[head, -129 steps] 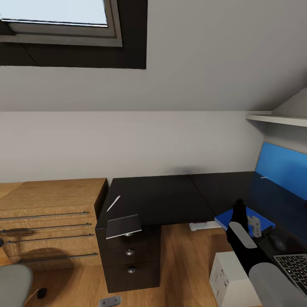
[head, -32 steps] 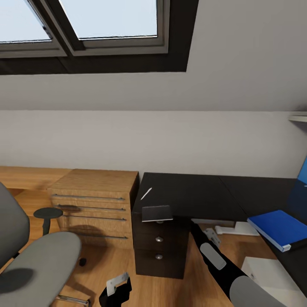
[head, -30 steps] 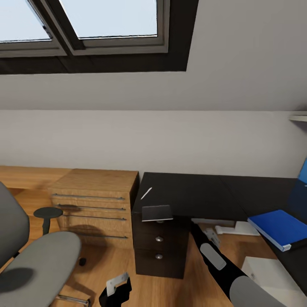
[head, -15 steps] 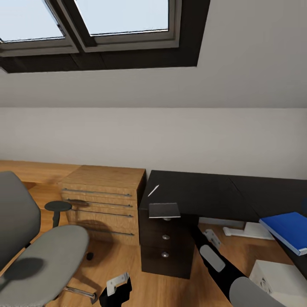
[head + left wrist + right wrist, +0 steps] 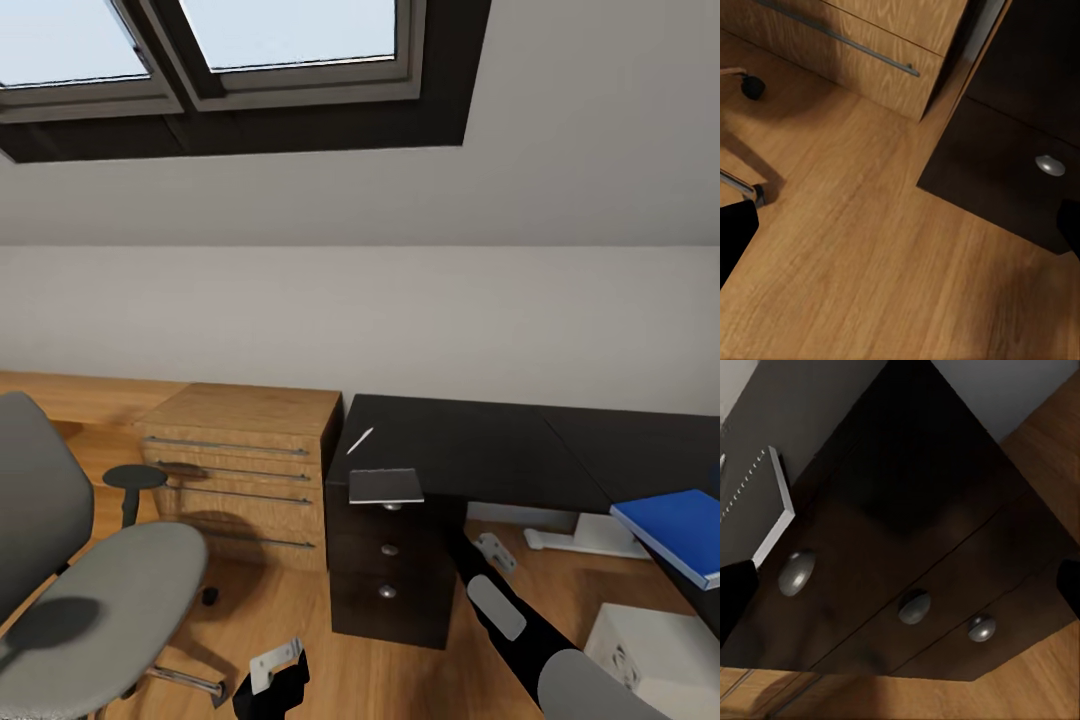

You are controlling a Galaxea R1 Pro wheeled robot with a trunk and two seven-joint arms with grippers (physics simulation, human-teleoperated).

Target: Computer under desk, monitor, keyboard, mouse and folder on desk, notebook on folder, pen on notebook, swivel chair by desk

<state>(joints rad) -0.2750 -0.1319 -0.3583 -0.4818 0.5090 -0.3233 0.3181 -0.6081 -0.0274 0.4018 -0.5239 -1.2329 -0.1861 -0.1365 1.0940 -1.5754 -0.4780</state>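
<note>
Head view: notebook [image 5: 386, 486] lay at the desk [image 5: 470, 448] corner above the black drawers [image 5: 390, 570], overhanging the edge a bit; pen [image 5: 360, 440] just beyond it on the desk. Blue folder [image 5: 678, 522] sat well apart at the far right of the desk, computer [image 5: 660, 655] on the floor below. Swivel chair [image 5: 90, 590] was near the wood drawer unit [image 5: 245, 470]. Left tool [image 5: 275, 668] hung low; can't tell its opening. Right tool [image 5: 497, 552] was below desk height, w/ state unclear.

Left wrist view: floor [image 5: 870, 247], a chair castor [image 5: 751, 88].

Right wrist view: drawer knobs [image 5: 913, 606] close, notebook's white edge [image 5: 776, 510] above. Both tools' fingertips sat at the frame edges, so prob. wide, nothing held.

Risk: reaching up from under could nudge the overhanging notebook off.
</note>
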